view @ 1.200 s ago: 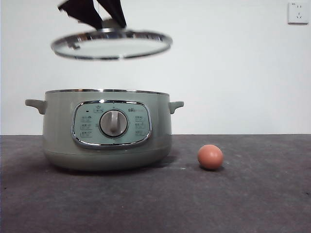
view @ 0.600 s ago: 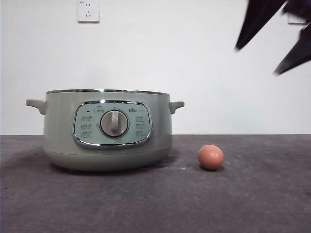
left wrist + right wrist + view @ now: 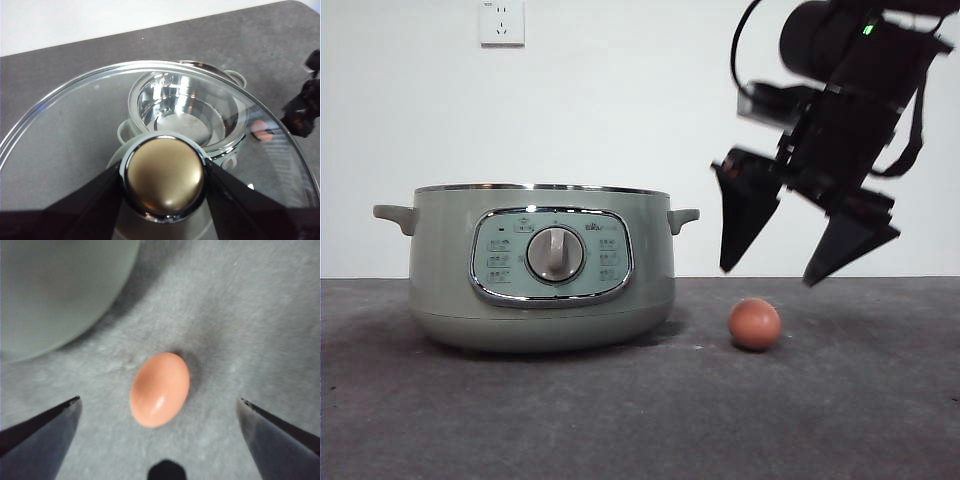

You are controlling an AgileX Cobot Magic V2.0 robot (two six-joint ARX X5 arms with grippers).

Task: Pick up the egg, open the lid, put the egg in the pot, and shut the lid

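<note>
Lid (image 3: 75, 150): absent from front view, clamped at knob by left gripper (image 3: 164, 180). Pot (image 3: 540, 265): uncovered, interior bare. Egg (image 3: 754, 323): lower right, beneath wide-open, empty right gripper (image 3: 775, 270).

The left gripper (image 3: 164, 187) clamps the knob (image 3: 164, 181) of the glass lid (image 3: 60, 135), held off to the side of the open pot (image 3: 182, 107) (its shiny inside shows through). The egg (image 3: 262, 130) lies beside the pot, near the other gripper (image 3: 305, 107).

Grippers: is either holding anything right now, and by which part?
The left gripper holds the glass lid by its knob, off to the side of the open pot. The right gripper holds nothing; its jaws are open above the egg.
</note>
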